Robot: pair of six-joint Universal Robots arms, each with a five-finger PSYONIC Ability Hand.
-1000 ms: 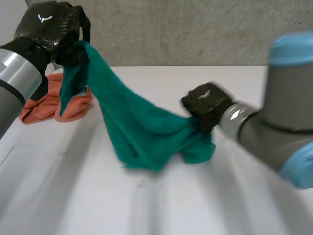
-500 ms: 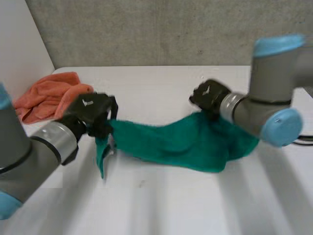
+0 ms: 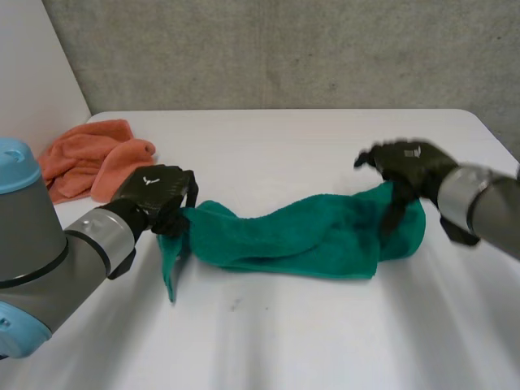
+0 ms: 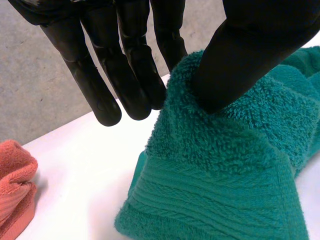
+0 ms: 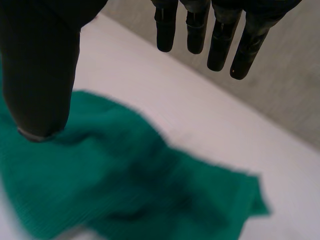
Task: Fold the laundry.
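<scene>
1. Teal towel: in the head view it lies in a long, rumpled band across the middle of the white counter, stretched between the two robot hands.
2. In the same view, the left robot hand is at the towel's left end. It holds that end bunched and slightly raised, and one corner of the towel hangs down to the counter below it.
3. The right robot hand is over the towel's right end, where the cloth is doubled into a thick fold.
4. An orange cloth lies crumpled at the counter's far left corner, well apart from the towel.
5. In the left wrist view, the left robot hand pinches the teal towel. Its thumb presses into a raised hump of cloth, and the straight fingers close against the hump's other side.
6. The orange cloth shows at the edge of this view, on the counter beyond the fingers.
7. In the right wrist view, the right robot hand is spread, with its fingers straight and well apart from the thumb, holding nothing.
8. The teal towel lies on the counter beneath the palm. Whether the thumb tip touches it cannot be told.
</scene>
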